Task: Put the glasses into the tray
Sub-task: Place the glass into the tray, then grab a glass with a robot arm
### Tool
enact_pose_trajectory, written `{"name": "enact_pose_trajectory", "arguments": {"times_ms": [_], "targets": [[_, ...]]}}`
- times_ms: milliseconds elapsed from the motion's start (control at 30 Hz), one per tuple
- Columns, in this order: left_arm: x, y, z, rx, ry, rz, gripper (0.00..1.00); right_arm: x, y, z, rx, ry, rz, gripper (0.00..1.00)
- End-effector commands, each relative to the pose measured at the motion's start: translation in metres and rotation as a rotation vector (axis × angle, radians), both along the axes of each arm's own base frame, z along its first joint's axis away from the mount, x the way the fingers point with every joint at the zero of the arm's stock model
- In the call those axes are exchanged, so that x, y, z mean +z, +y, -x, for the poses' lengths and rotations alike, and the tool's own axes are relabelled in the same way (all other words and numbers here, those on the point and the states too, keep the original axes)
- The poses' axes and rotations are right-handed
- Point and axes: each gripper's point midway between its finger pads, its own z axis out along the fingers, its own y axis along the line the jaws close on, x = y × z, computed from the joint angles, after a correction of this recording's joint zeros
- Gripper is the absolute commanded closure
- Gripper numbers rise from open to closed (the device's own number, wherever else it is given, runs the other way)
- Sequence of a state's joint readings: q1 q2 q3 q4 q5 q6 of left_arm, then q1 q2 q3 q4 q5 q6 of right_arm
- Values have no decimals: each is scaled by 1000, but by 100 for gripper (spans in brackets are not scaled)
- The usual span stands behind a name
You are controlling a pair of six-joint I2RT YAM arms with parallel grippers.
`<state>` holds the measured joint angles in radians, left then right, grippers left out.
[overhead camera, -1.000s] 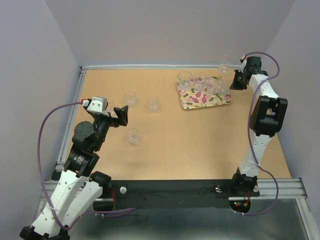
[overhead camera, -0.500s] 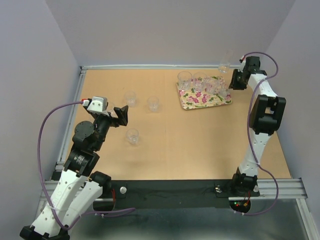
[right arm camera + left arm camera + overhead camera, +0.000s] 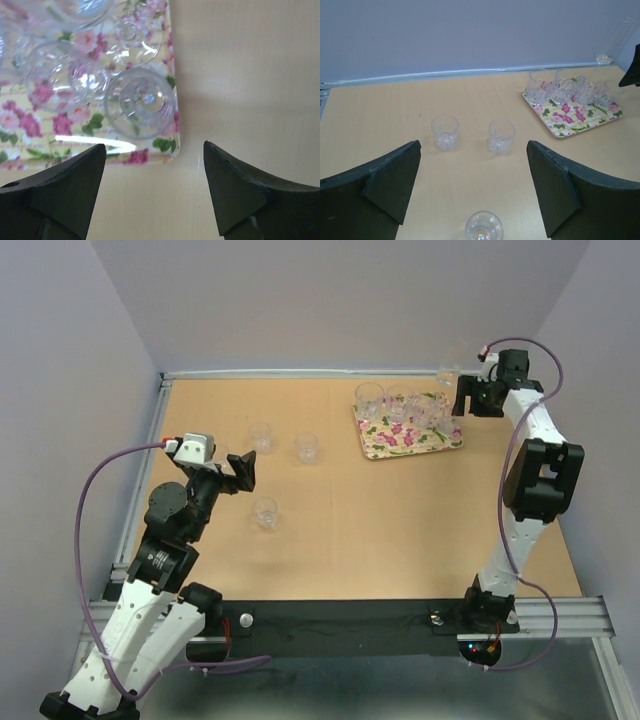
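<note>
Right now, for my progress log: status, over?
Left gripper open, empty. Right gripper open over tray corner. Tray holds several glasses; at least four tumblers loose on table. Nothing blocking.

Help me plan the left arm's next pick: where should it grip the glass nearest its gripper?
Grip the glass across its wall below the rim, left gripper coming down from above, probably. It stands upright, apart from the other glasses, so both fingers fit.

Stretches the right arm far forward, elbow raised, wrist tipped downward, right gripper (image 3: 463, 400) spread wide and empty. Holds the left arm folded near its base, left gripper (image 3: 236, 466) aimed forward, 2 fingers apart, gripping nothing.
</note>
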<state>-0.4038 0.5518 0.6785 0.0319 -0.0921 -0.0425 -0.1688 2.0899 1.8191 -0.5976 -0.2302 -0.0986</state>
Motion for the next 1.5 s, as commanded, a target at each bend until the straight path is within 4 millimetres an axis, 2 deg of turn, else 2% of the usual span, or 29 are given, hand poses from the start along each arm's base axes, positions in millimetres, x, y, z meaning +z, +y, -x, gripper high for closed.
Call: {"name": "enact_pose_trajectory", "arguments": {"times_ms": [0, 233, 533, 733, 867, 900, 933, 1033, 1233, 1467], "targets": [[5, 2, -1, 13, -26, 12, 1, 64, 18, 19, 144, -148, 28, 16], [4, 3, -1, 14, -24, 8, 1, 74, 46, 77, 337, -186, 16, 16], [2, 4, -3, 28, -15, 5, 1, 86, 86, 151, 496, -261, -77, 16], [-1, 2, -6, 26, 8, 21, 1, 100, 100, 183, 536, -346, -90, 16], [0, -3, -6, 4, 29, 37, 1, 104, 109, 193, 561, -416, -108, 16], [0, -5, -5, -3, 44, 59, 1, 99, 111, 202, 568, -426, -114, 16], [4, -8, -4, -15, 48, 72, 1, 98, 112, 205, 570, -436, -116, 15], [2, -18, 0, -58, 109, 121, 1, 90, 115, 214, 578, -464, -122, 15], [-16, -33, 6, -105, 261, 211, 1, 86, 119, 219, 588, -470, -149, 14], [-44, -33, 4, -38, 437, 266, 2, 91, 118, 220, 576, -480, -148, 14]]}}
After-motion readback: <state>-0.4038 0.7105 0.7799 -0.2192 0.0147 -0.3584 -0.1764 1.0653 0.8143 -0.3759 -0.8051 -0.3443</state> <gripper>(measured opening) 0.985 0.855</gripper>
